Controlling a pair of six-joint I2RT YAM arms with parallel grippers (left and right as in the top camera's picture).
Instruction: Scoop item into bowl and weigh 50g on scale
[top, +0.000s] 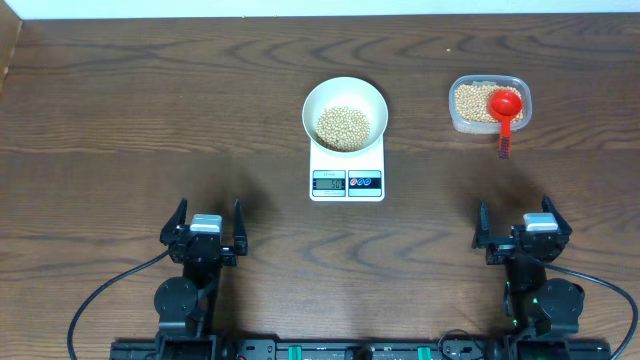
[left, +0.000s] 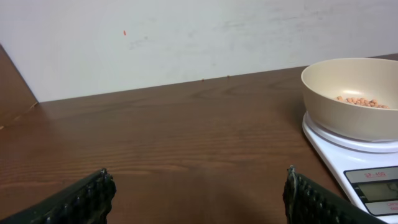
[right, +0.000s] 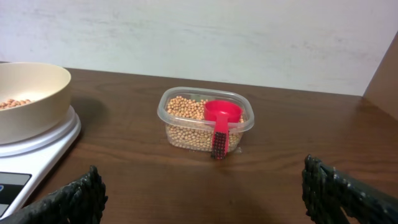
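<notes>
- Beans (top: 344, 125): small, round, pale tan; heaped in white bowl (top: 312, 105) on scale (top: 347, 183), bench centre. More fill clear tub (top: 456, 112), far right, under red scoop (top: 506, 104).
- Bench (top: 150, 120): dark wood grain; pale wall (left: 186, 37) behind.
- Left fingers (left: 87, 199), right fingers (right: 74, 199): spread apart, empty, near edge.

arms (top: 181, 297) black | wrist blocks (top: 206, 224) grey | tool fingers (left: 87, 196) black, ribbed | cables (top: 105, 287) black

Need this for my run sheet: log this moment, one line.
left gripper open | right gripper open | beans in bowl on scale | red scoop in tub
</notes>
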